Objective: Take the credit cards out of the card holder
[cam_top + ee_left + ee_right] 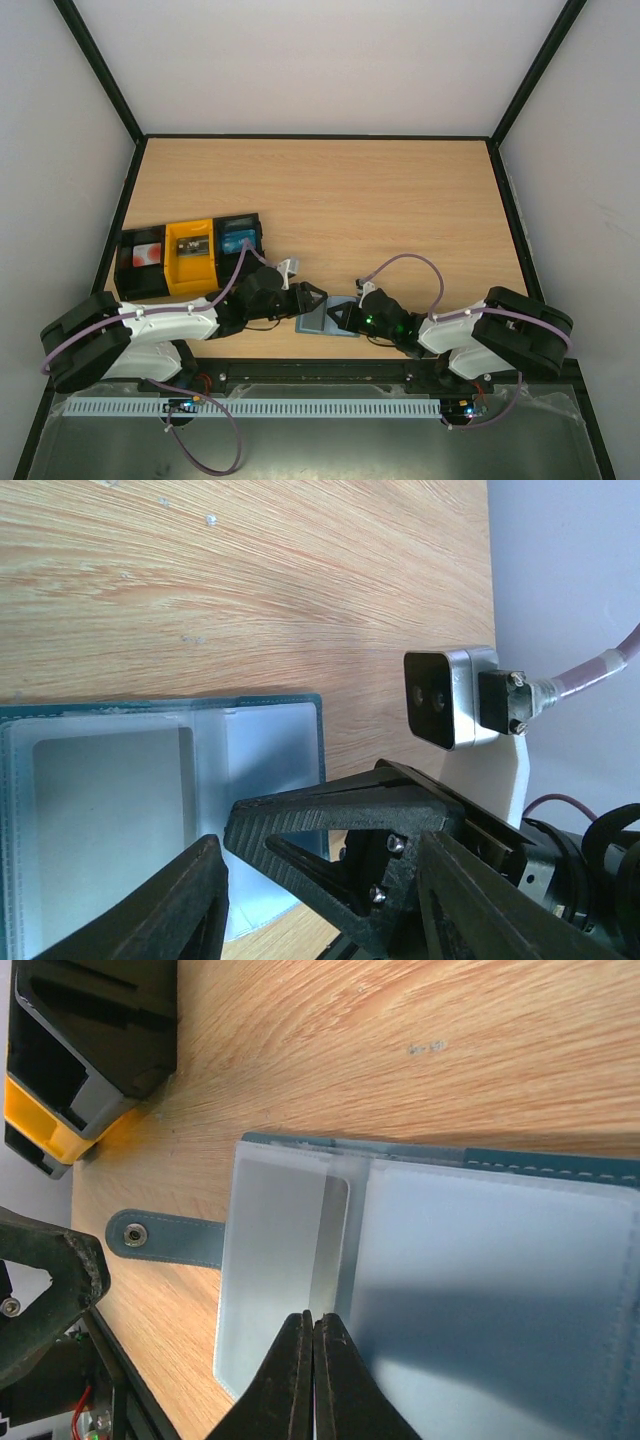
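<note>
You'll find the card holder [480, 1260] open at the table's [350, 200] near edge. The right gripper [312, 1322] has its jaws pressed together over it, and the left gripper [308, 305] has them spread. The holder looks soft, light and slippery, so pin its cover edge.

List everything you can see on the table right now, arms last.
table: one, light wood, inside the walled enclosure.
black tray: one, black, far left of the table.
yellow tray: one, yellow, next to it.
second black tray: one, black with blue inside, right end of that row.
card holder: one, teal with pale pockets, lying open at the near edge.
tab: one, teal with a snap, flat beside the holder.
left gripper: one, black, open, at the holder's left.
right gripper: one, black, shut, tips at the pale panel.
</note>
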Controlling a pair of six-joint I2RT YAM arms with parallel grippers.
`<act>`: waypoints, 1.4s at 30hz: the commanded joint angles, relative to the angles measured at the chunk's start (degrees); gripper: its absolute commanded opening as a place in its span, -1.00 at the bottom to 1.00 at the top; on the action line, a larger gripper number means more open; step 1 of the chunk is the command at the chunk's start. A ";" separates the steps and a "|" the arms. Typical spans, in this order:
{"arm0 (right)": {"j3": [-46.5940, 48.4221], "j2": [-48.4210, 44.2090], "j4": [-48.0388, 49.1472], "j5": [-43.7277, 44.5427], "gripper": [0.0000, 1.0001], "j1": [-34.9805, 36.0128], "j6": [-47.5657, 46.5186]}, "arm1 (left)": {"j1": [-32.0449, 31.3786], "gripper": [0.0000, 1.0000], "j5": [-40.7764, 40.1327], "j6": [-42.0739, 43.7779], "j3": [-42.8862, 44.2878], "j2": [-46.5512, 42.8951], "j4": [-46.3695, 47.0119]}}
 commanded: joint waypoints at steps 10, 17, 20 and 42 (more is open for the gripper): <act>2.19 0.16 -3.68 0.23 -0.91 0.40 -1.30 | 1.34 0.45 -3.85 2.41 -1.33 -1.17 -5.81; 4.49 3.33 -7.36 0.22 -0.78 0.54 -1.98 | 2.23 0.57 -2.30 2.05 -2.85 -0.66 -2.33; 4.54 5.16 -8.18 0.51 -0.79 0.50 -1.99 | 2.62 0.60 -1.54 1.92 -3.29 -0.03 -1.62; 4.44 7.64 -13.67 4.54 -0.96 0.49 -2.30 | 3.29 0.77 3.59 0.18 -5.06 2.41 5.32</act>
